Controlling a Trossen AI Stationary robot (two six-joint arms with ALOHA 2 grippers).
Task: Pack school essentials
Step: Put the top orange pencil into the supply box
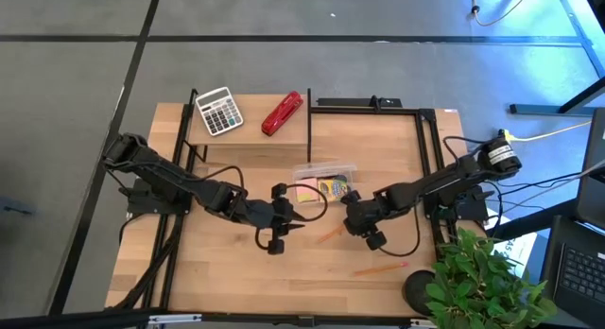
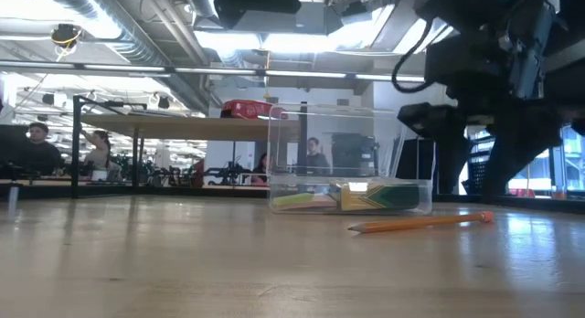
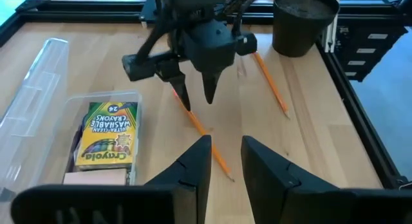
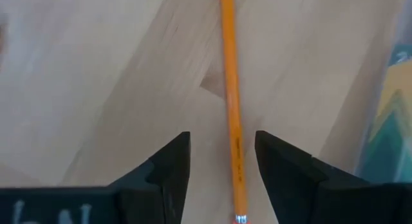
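An orange pencil (image 4: pixel 230 89) lies flat on the wooden table (image 1: pixel 227 272), right of centre. My right gripper (image 4: pixel 222 166) points down over it, open, one finger on each side of the shaft and not touching it. In the left wrist view the same gripper (image 3: pixel 196 98) hangs just above the pencil (image 3: pixel 206 137). My left gripper (image 3: pixel 225 159) hovers to the pencil's left, its fingers a little apart with nothing between them. A clear plastic box (image 1: pixel 326 182) holds a yellow-green crayon box (image 3: pixel 106 134) and a pink sticky-note pad (image 3: pixel 96 177).
A second orange pencil (image 1: pixel 380 268) lies nearer the front edge. A grey-white calculator (image 1: pixel 218 111) and a red stapler (image 1: pixel 282 113) sit on the raised shelf at the back. A potted plant (image 1: pixel 482 282) stands at the front right corner. A clear lid (image 3: pixel 38 76) stands open at the back edge of the box.
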